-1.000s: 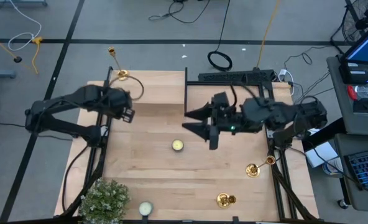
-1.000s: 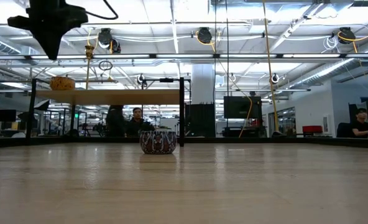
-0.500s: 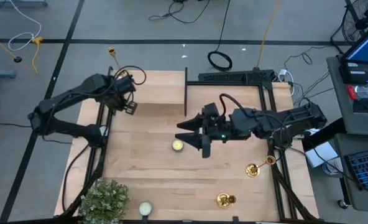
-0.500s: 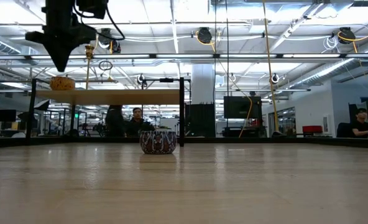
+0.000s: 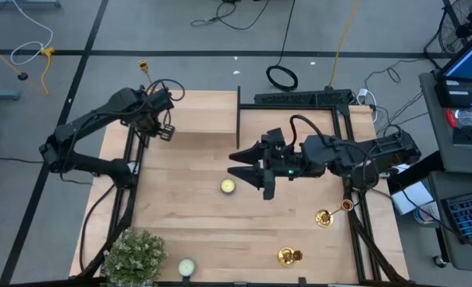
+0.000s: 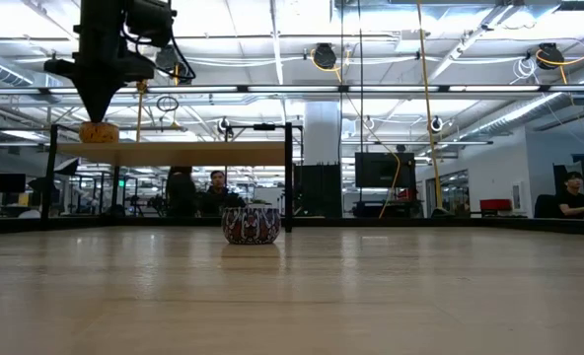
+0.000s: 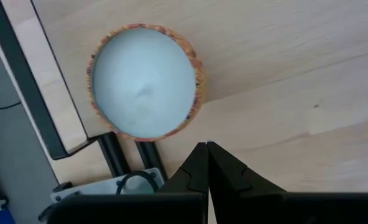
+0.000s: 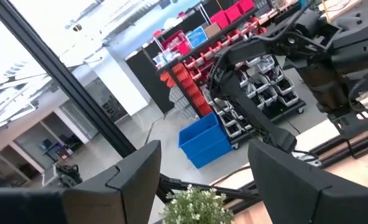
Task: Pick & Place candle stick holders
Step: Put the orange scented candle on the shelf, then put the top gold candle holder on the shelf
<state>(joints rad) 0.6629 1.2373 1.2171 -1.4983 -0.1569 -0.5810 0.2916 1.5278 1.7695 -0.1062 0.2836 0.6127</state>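
Table (image 5: pixel 196 223) of light wood fills the middle of the high view. The left gripper (image 5: pixel 166 127) hangs at about 10 o'clock, near the far left corner, with its fingers (image 7: pixel 199 171) clenched together on nothing; under it the left wrist view shows a round bowl (image 7: pixel 144 81) with a pale inside and a patterned rim. The right gripper (image 5: pixel 249 167) is near the centre, its fingers released and wide apart, holding nothing, just beside a yellow tealight (image 5: pixel 228 186).

One candle stick holder (image 5: pixel 146 73) shows at 11 o'clock, on the raised shelf at the far edge of the table. A second candle stick holder (image 5: pixel 325 217) lies at 4 o'clock, and a third candle stick holder (image 5: pixel 289 256) at 5 o'clock, near the front edge. A green plant (image 5: pixel 132 255) and a pale tealight (image 5: pixel 186 266) are at 7 o'clock.
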